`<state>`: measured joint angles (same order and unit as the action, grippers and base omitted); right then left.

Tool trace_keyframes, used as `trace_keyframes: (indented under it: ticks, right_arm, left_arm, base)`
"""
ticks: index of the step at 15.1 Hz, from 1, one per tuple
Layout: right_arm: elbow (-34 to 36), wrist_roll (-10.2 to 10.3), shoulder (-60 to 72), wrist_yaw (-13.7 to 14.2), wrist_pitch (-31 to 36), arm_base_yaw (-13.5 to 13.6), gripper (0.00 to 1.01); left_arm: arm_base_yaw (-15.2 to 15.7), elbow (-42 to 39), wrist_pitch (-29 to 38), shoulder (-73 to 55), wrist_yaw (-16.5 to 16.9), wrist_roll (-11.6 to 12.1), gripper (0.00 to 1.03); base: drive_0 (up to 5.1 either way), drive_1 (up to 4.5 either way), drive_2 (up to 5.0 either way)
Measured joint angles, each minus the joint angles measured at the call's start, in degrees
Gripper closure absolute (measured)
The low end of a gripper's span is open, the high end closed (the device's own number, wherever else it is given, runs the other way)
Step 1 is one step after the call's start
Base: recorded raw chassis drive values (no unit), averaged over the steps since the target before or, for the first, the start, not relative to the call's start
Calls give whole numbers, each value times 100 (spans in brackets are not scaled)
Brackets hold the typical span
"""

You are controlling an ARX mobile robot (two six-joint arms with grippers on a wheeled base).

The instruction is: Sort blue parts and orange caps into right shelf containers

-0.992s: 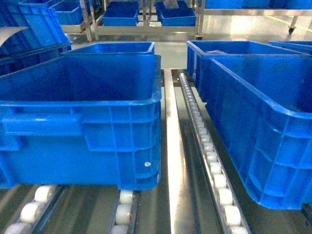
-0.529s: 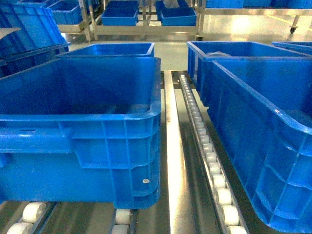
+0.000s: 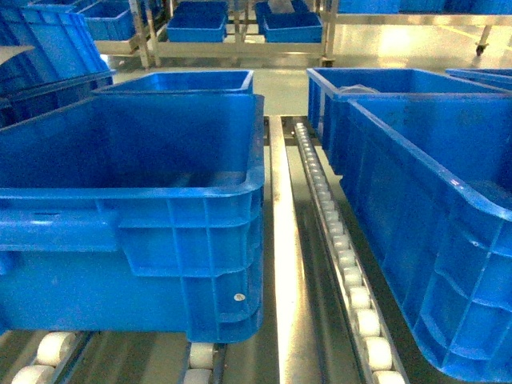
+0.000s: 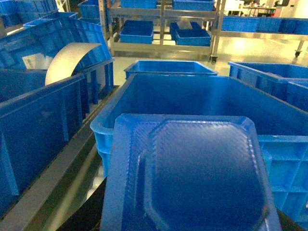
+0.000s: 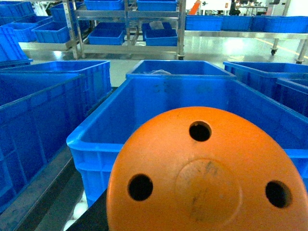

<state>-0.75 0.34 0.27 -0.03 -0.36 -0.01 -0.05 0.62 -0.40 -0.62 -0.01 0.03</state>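
Orange fills our right wrist view: a domed cap [image 5: 207,173] with three holes sits closest, at 6 o'clock, a blue crate [image 5: 192,106] behind it. Our left wrist view shows a blue moulded part [image 4: 192,173] before another crate [image 4: 192,96]. Neither gripper's jaws show; we cannot tell their state. Farther off at 12 o'clock stand metal shelves [image 5: 130,43].

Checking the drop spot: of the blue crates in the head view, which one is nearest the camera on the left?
The large bright blue ribbed plastic crate on the white rollers; the smaller crate sits directly behind it.
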Motion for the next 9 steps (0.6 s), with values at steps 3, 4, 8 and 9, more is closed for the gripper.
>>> trace_keyframes:
  ticks: [3,4,8,9]
  right_arm:
    - [0,0,0,0,0,0,55]
    - [0,0,0,0,0,0,55]
    - [0,0,0,0,0,0,55]
    - [0,0,0,0,0,0,55]
  left_arm:
    - [0,0,0,0,0,0,60]
    - [0,0,0,0,0,0,60]
    - [0,0,-2,0,0,0,60]
    - [0,0,-2,0,0,2,60]
  base:
    - [0,0,0]
    - [0,0,0]
    - [0,0,0]
    - [0,0,0]
